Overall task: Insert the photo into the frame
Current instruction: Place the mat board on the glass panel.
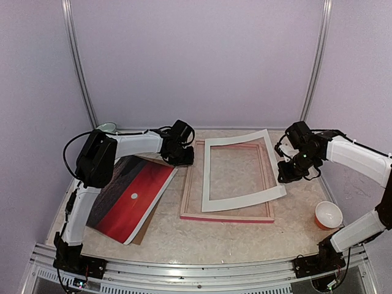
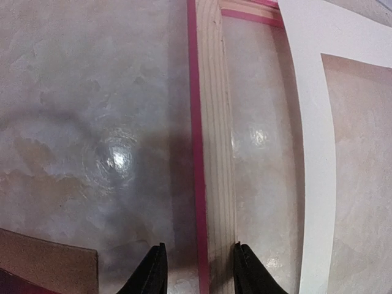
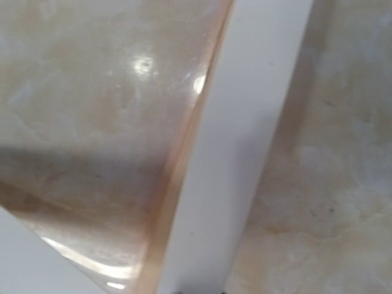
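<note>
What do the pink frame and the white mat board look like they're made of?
The frame looks like bare pale wood, with grain lines along its back and pink paint on the edge. The mat board looks like matte white card, probably paperboard: thin, and bowing slightly in the top view.

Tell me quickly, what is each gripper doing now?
Left gripper: astride the frame rail, grip cannot be told.
Right gripper: closed on the white mat board.

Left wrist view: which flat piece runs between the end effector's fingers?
The frame: its pale wood rail with a pink edge runs between them. The white mat lies off to the right, and the brown board sits in the bottom-left corner.
</note>
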`<state>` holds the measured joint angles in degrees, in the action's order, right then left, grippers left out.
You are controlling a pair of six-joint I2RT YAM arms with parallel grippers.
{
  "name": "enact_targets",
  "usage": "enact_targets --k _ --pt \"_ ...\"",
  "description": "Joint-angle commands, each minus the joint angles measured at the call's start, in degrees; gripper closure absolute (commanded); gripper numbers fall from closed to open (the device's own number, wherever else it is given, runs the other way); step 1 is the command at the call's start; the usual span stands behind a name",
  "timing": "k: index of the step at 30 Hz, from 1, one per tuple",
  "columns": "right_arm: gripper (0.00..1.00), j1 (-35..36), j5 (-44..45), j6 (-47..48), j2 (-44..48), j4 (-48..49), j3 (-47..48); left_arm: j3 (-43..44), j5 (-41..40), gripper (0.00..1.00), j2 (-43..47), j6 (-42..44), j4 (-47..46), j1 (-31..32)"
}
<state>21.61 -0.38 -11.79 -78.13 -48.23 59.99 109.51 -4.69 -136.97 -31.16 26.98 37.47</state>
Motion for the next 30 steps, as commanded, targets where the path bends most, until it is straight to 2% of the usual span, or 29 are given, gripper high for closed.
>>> enact_targets --k 1,7,9,10,16,30 --pt "0.86 0.7 -4.45 -2.01 1.19 2.56 -1.73 2.04 0.4 0.62 -2.9 0.9 0.49 -2.48" --pt "0.86 1.06 -11.41 -5.34 2.06 8.51 -5.14 2.38 0.89 0.62 -2.89 0.86 -0.26 -3.8" --pt "0.86 1.07 -13.12 -6.23 2.42 9.97 -6.2 1.76 1.3 0.58 -2.0 0.71 -0.49 -3.81" --pt "0.86 1.07 -13.69 -7.47 2.92 11.29 -7.19 0.0 1.97 0.5 -0.17 0.21 -1.5 -3.72" --pt "0.86 1.07 -17.87 -10.87 4.2 15.44 -9.63 -6.14 3.19 0.36 6.47 -0.99 -5.07 -3.06" --pt "0.86 1.07 -22.86 -15.18 5.75 18.34 -12.0 -20.75 1.37 0.27 18.38 -1.45 -8.99 0.47"
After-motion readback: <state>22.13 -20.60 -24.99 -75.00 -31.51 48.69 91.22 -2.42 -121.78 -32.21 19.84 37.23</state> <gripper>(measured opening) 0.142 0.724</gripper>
